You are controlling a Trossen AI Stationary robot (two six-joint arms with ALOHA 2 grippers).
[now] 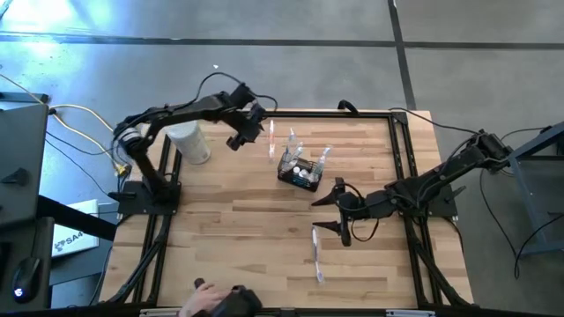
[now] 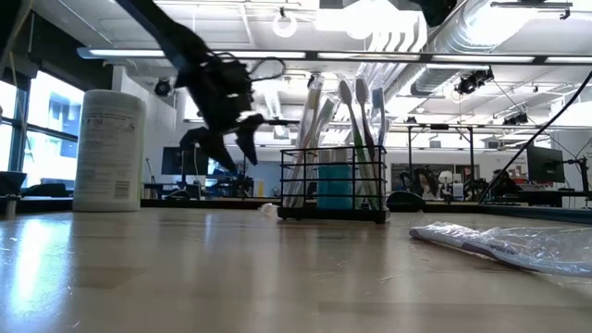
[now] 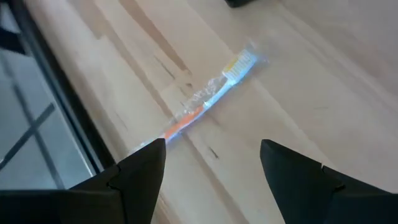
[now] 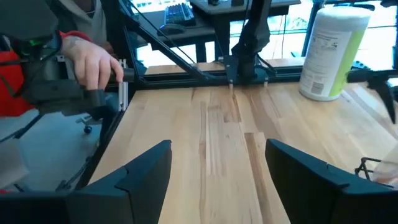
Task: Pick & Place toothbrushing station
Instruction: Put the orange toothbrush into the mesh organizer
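On the left of the tabletop (image 1: 229, 238) stands a white cylindrical container (image 1: 189, 141), and just beyond it the left gripper (image 1: 248, 132) hangs above the far edge with its jaws spread wide and empty. Its wrist view looks straight down on a wrapped toothbrush (image 3: 208, 96) lying flat on the wood — that seems the piece in hand. To take it well, I would bring the jaws down square across the handle, one finger on each side, and close only once the tips are almost at the wood; a thin wrapped thing can skate away if it is nudged from one side.

In the middle sits the toothbrushing station (image 1: 300, 170), a black mesh caddy already holding several upright brushes, so the drop needs a free gap.

To the right, the right gripper (image 1: 333, 211) waits high with wide, empty jaws, near the caddy; another wrapped brush (image 1: 316, 255) lies nearer the front edge.
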